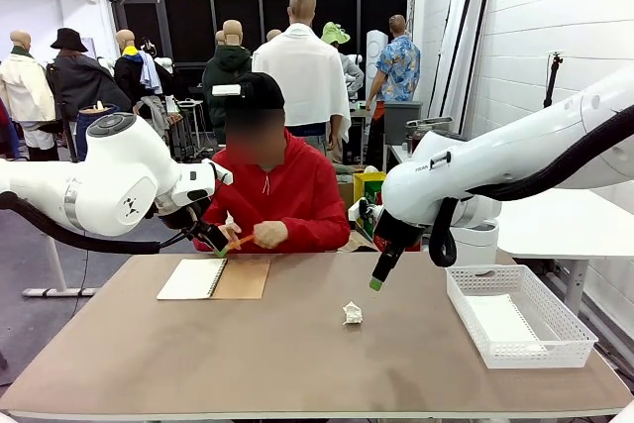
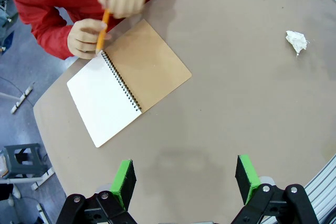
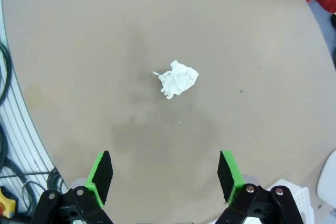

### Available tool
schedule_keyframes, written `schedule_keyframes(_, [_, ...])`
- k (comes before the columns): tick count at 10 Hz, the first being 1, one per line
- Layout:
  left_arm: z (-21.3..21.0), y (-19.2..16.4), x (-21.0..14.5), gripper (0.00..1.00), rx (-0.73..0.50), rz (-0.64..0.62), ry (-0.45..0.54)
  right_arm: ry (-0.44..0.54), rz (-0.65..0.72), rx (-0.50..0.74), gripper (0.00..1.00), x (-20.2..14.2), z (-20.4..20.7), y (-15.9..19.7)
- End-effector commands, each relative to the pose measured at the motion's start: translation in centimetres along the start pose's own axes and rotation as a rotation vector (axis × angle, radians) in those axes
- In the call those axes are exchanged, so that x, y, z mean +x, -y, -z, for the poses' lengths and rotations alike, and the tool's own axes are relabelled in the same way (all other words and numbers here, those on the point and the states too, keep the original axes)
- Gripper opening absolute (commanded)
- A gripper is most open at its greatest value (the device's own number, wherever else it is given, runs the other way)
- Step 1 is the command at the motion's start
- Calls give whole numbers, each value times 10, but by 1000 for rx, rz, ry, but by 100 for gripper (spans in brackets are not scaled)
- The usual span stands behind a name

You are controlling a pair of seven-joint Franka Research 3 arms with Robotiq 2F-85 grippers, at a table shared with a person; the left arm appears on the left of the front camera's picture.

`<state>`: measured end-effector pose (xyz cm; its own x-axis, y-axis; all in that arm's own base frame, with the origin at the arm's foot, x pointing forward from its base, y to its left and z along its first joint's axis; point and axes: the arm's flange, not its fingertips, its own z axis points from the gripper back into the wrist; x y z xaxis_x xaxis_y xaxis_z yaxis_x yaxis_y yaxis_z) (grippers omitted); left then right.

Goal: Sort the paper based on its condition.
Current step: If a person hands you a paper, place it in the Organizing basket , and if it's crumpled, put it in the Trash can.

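Crumpled paper (image 1: 352, 314) near table (image 1: 297, 364) centre; flat sheet (image 1: 500, 322) in basket (image 1: 540, 352) at right edge. Notebook (image 1: 213, 278) at far-left edge, person's hand (image 2: 84, 38) w/ pencil (image 2: 102, 27) on it. R gripper (image 3: 164, 169) hangs over crumpled paper, jaws wide apart, empty. L gripper (image 2: 184, 174) above bare table near notebook, jaws also apart.

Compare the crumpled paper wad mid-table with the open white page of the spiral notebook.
The paper wad is crushed into a lump; the notebook page lies flat and smooth. The wad sits loose and alone; the page is spiral-bound beside its brown cover. The wad covers far less table than the page. Both are white and rest on the table.
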<state>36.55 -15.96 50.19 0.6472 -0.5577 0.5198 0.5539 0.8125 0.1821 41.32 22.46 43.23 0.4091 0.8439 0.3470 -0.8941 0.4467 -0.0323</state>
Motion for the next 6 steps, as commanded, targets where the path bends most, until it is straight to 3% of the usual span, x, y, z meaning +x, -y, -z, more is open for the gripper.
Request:
schedule_keyframes(1, [1, -1, -1, 100, -2, 6, 4, 9, 0, 5, 100, 0, -2, 0])
schedule_keyframes(5, [1, -1, -1, 100, -2, 6, 4, 0, -1, -5, 100, 0, -1, 0])
schedule_keyframes(6, [1, -1, -1, 100, -2, 6, 4, -10, -9, -6, 100, 7, 15, 4])
